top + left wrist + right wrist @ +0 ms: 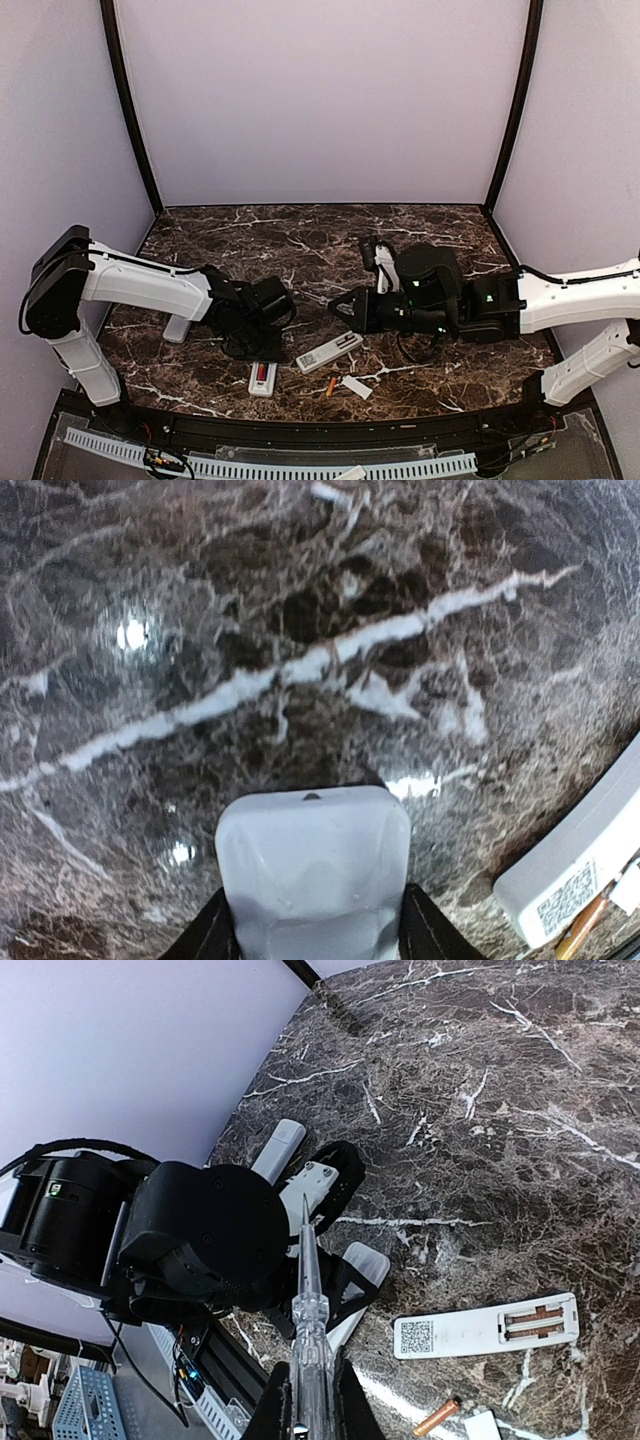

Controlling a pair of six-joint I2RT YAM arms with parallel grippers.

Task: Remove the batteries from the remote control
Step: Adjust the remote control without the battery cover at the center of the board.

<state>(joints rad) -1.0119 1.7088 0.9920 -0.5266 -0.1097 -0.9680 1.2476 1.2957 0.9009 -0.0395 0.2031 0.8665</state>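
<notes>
the dark marbled desk (300, 235) carries everything. the left arm reaches in low from the left, its left gripper (258, 345) pointing down over the far end of the held remote (263, 378). in the left wrist view a black finger (212, 935) sits tight against each side of that white body, pinching it. the right arm stretches in from the right, nearly level. its right gripper (345, 308) is pressed together on a clear-handled screwdriver (305, 1300), whose thin shaft points toward the left gripper.

the held remote lies with its battery bay uncovered and a red battery (262, 374) inside. just beside it the open remote (490, 1330) lies back up and askew. its two slots show thin copper-brown strips, and i cannot tell whether these are contacts or cells.

a small white cover (356, 387) lies near the front edge. an orange battery (330, 387) lies loose on the desk between the cover and the held remote.

the open remote bears a qr code label (416, 1336). no writing is legible.
</notes>
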